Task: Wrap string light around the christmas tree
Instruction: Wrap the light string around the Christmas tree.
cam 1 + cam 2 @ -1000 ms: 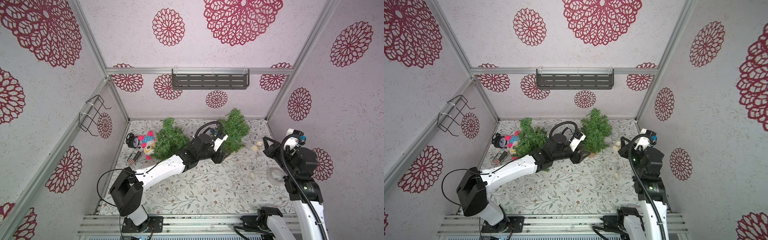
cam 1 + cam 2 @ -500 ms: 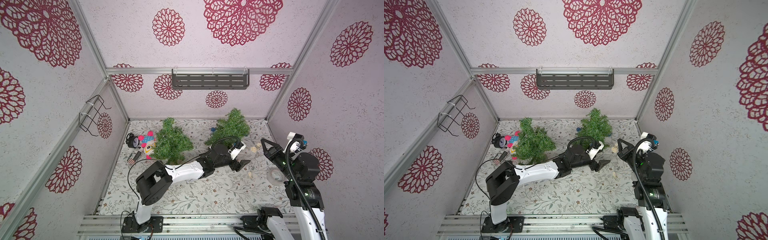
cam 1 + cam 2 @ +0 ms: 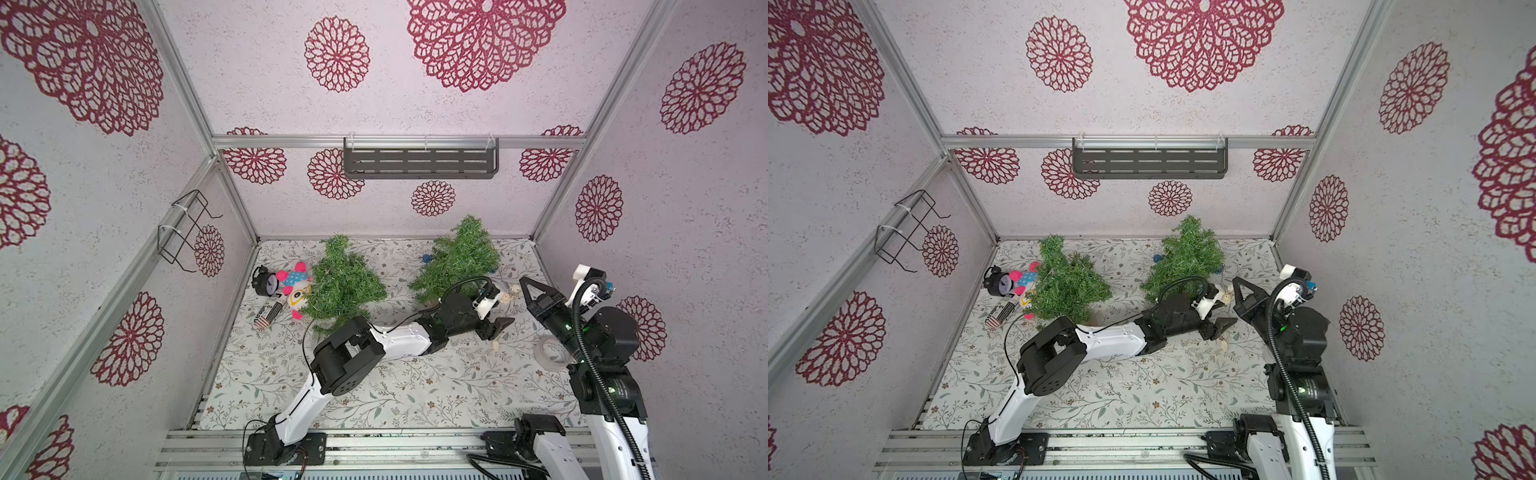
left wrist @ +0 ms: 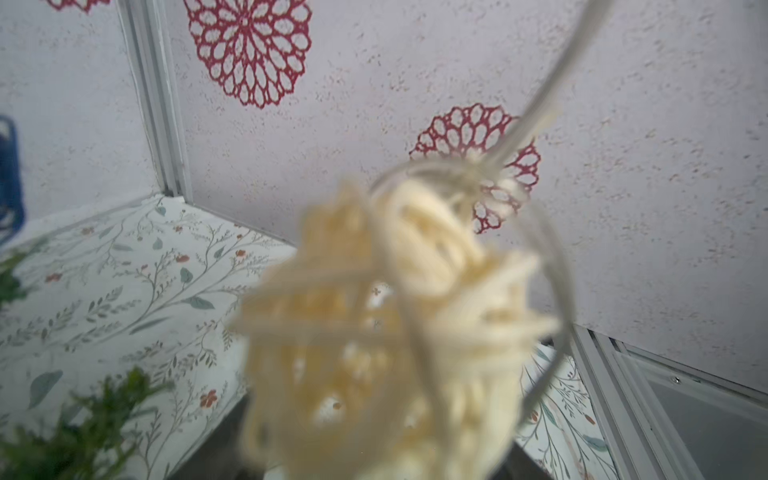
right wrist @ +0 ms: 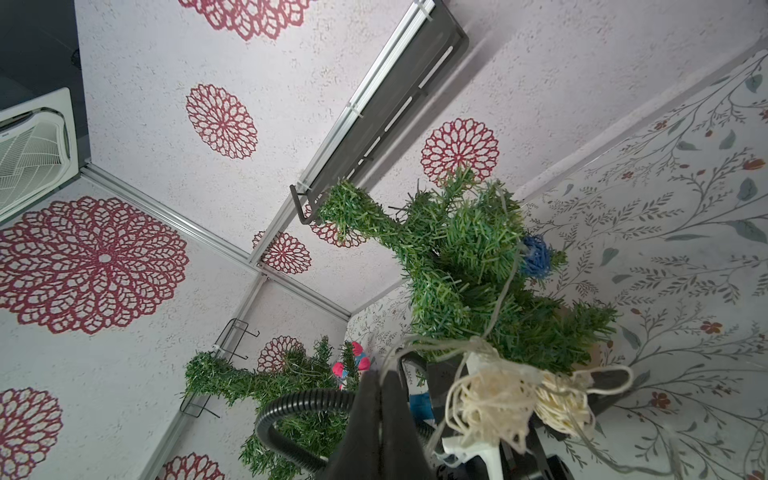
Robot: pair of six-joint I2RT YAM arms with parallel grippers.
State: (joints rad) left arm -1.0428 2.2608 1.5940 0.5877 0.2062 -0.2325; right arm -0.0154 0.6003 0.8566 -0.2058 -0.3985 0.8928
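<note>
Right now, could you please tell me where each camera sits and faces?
Top views: overhead at the front, looking down; left arm, right arm, left end effector, right end effector show.
Left wrist: left arm, facing the back-right corner; blurred string light fills it, own body unclear.
Right wrist: right arm, facing the christmas tree; its shut end effector shows.
Shared: both wrist views show the string light.

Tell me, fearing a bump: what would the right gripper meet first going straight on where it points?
Likely the nearer christmas tree; the string light hangs just beside the right gripper, depth unclear.
</note>
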